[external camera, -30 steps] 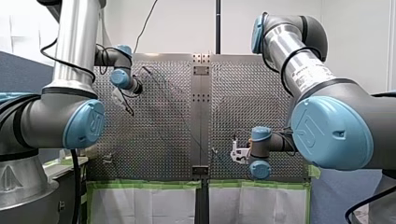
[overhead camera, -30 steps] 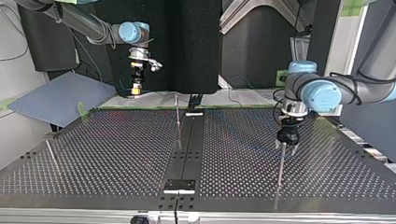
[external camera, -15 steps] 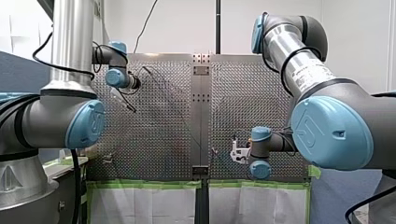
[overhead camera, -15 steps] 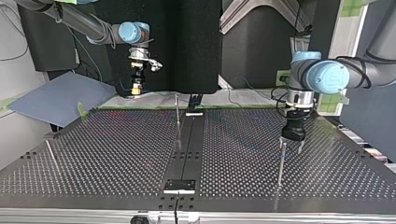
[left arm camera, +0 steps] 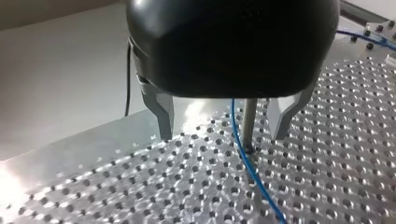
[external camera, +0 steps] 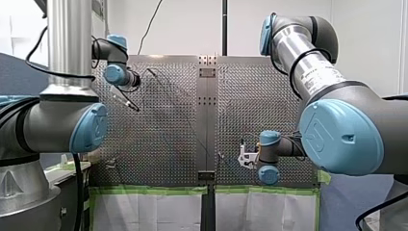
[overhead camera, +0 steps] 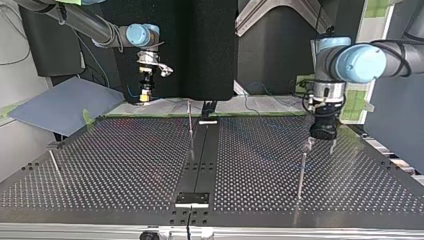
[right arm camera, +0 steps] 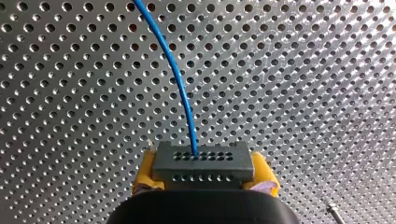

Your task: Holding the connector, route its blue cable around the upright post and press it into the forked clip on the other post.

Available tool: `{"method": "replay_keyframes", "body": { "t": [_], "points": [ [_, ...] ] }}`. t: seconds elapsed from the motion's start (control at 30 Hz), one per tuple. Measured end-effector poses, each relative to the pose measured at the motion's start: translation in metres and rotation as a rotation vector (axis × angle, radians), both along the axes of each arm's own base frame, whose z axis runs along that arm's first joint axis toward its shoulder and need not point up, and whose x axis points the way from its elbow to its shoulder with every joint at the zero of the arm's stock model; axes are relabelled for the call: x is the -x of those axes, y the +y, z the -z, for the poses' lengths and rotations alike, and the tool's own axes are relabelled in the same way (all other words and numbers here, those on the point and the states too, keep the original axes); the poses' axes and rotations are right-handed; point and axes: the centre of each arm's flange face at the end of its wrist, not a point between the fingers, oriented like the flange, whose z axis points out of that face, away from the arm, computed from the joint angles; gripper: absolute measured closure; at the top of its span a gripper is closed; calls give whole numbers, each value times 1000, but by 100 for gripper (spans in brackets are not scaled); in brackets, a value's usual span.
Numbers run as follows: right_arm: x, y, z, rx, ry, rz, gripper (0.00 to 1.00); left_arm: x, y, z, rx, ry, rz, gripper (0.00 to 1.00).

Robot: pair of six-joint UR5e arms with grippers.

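My right gripper (right arm camera: 204, 176) is shut on a grey connector (right arm camera: 204, 161), yellow pads on either side. A blue cable (right arm camera: 181, 79) leaves the connector and runs ahead over the perforated table. In the top view this gripper (overhead camera: 145, 95) hangs at the far left edge of the table. My left gripper (left arm camera: 222, 135) is open, its metal fingers (left arm camera: 161, 114) straddling a thin upright post (left arm camera: 249, 125). The blue cable (left arm camera: 250, 168) passes close by that post's base. In the top view the left gripper (overhead camera: 321, 145) hovers just above the post (overhead camera: 301, 170), slightly to its right.
A second upright post (overhead camera: 190, 125) stands near the table's middle strip, and a third thin post (overhead camera: 55, 166) near the top view's left edge. A grey board (overhead camera: 60, 105) lies beyond the table's far left corner. One of the posts stands beside my right gripper.
My left gripper has risen off the post and shifted toward the top view's right, staying open. My right gripper and the connector have not moved.
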Motion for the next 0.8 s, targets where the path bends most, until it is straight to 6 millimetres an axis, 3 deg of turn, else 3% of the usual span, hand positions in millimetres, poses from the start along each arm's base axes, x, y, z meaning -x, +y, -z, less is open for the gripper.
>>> {"method": "replay_keyframes", "body": {
  "t": [0.2,0.37,0.8],
  "points": [
    [-2,-1,-1,4,-2,-11,100,11,3,1,-41,34,-24,0],
    [-3,-2,-2,5,-5,-18,100,20,13,-11,-79,39,-75,0],
    [-1,-2,0,-11,-10,-16,100,44,14,-94,-186,-42,-184,0]
  ]
}}
